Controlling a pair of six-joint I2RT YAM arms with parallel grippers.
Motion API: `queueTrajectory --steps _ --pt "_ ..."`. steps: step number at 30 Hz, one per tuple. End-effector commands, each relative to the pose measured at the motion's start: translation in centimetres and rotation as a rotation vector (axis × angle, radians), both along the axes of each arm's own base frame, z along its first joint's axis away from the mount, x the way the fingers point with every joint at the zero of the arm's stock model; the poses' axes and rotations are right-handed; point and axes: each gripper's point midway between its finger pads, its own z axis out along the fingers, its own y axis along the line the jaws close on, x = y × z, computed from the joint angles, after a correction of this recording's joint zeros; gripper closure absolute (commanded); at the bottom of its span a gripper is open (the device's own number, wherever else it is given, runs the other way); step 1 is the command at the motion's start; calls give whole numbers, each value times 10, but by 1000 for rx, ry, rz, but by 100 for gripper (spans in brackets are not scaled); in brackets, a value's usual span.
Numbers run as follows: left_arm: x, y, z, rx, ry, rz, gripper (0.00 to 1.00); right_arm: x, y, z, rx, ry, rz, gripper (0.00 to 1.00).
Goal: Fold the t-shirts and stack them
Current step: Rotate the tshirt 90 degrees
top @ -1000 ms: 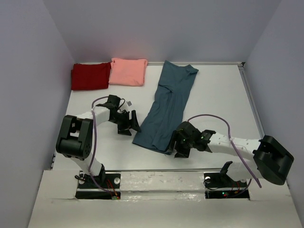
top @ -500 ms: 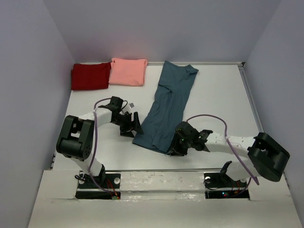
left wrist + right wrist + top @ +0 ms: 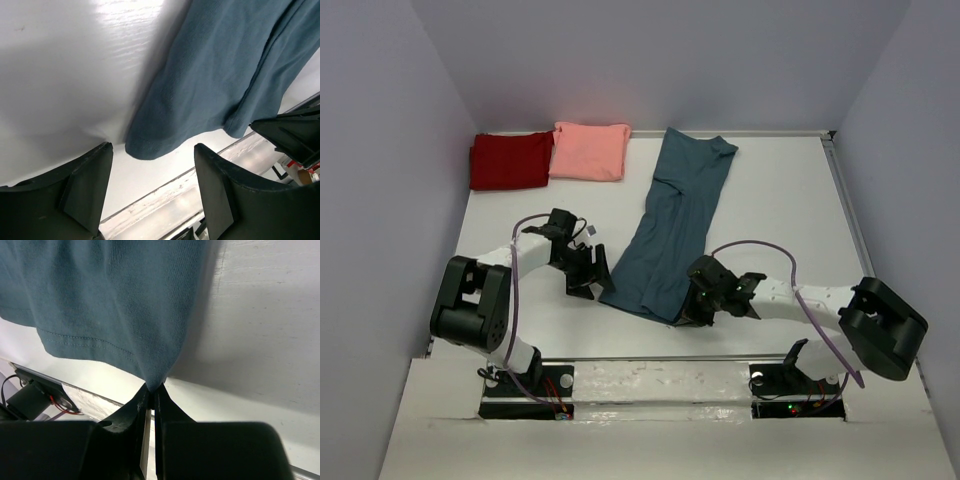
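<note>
Right jaws have snapped shut on a near corner of the teal-blue t-shirt, lying long down the desk. I see my left jaws open, facing its other near corner.

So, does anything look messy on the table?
Yes. The blue t-shirt lies stretched out long and slanted, rumpled near its top, while the red t-shirt and pink t-shirt sit folded at the back. The right gripper pinches the blue one's near corner.
</note>
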Motion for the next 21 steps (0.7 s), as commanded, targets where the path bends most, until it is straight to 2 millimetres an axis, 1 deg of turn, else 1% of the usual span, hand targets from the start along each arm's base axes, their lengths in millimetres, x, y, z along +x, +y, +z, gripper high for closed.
queueTrajectory --steps 1,4,7,8,9,11,21 --pt "-10 5 10 25 21 -6 25 9 12 11 23 -43 19 94" --pt "-15 7 10 36 21 -11 26 9 12 11 20 -41 17 94" --pt "-17 6 7 26 27 -18 35 9 12 10 18 -40 21 95" --pt "-16 5 3 24 30 -18 40 9 13 9 16 -38 23 95" --pt "-16 5 1 25 33 -18 41 8 13 9 16 -35 24 95" --pt "-15 6 -5 31 40 -16 41 9 14 9 16 -34 30 95" --pt "-11 4 -15 31 64 -23 40 8 15 11 13 -35 45 96"
